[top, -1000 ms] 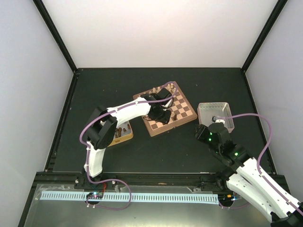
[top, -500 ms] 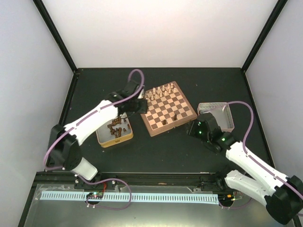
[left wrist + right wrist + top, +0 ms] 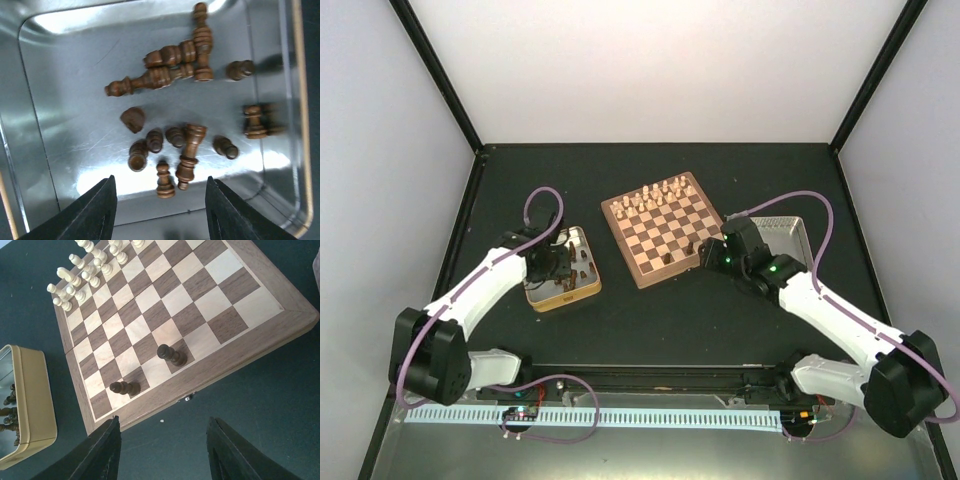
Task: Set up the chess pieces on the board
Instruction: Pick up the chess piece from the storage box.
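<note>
My left end effector hangs over the metal tin on the desk's left side, fingers parted and gripping nothing. The dark chess pieces lie jumbled right beneath it. My right end effector, likewise parted and empty, sits just off the near edge of the board, with two dark pieces standing just ahead.

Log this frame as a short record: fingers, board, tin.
left fingers: open, nothing held, above the tin
right fingers: open, nothing held, over the table beside the board's near rim
board: two dark pieces on squares by that rim; cream pieces in two rows along the opposite side
tin: loose dark chessmen, most lying down
</note>
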### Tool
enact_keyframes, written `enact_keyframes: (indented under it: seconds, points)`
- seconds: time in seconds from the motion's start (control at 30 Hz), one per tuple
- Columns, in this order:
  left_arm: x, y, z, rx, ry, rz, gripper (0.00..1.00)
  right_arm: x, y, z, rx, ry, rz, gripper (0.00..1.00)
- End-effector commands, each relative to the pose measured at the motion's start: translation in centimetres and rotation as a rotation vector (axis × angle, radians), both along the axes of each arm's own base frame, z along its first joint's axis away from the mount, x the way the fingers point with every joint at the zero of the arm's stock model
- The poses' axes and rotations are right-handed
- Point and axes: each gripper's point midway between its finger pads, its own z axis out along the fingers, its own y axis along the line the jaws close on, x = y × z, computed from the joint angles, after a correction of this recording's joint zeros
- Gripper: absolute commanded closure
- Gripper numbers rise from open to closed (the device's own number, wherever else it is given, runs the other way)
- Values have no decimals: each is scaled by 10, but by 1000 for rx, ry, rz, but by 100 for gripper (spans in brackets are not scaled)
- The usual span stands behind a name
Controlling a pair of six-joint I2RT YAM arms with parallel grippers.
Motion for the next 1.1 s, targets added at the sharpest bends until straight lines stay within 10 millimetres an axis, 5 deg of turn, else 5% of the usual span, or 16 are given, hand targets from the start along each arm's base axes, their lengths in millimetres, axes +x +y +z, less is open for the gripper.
enact_keyframes:
  seconds: [0.0,0.33,1.07]
  points:
    - [5,12,-16,9,11,39,52,3,6,0,25,-14,18,53]
    - [29,16,-36,10,-10,91,58,-5,16,-5,37,-13,107,54]
    - [38,35,-49,90,-5,131,84,-10,13,-1,41,-42,126,55]
